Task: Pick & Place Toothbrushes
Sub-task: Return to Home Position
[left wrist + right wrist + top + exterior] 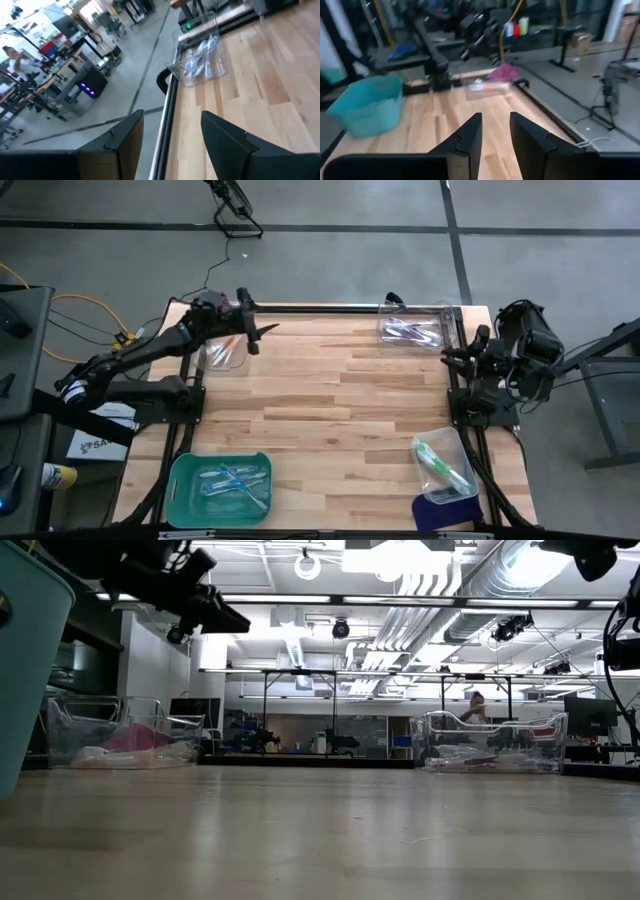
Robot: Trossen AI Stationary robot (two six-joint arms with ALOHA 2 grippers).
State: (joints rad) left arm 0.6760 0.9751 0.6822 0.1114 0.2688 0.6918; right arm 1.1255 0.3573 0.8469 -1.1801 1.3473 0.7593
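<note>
Both pairs of jaws stand parted, gripping nothing. The toothbrushes point(412, 332) all lie in bins at the table's point(340, 420) corners: purple ones in the right transparent bin point(445, 315) at far right, pink ones in the left transparent bin point(208, 362) at far left, blue ones in the teal bin point(180, 480) at near left, green ones in the white bin point(420, 448) at near right. The left gripper point(258, 328) hovers above the table's far left corner, the right gripper point(450, 357) at its right edge. A person point(476, 705) stands well beyond the table.

Teal bin point(25, 660) is cut off by the low view's left edge. Toothbrushes point(412, 332) in the right clear bin point(446, 318) are too small to count.
</note>
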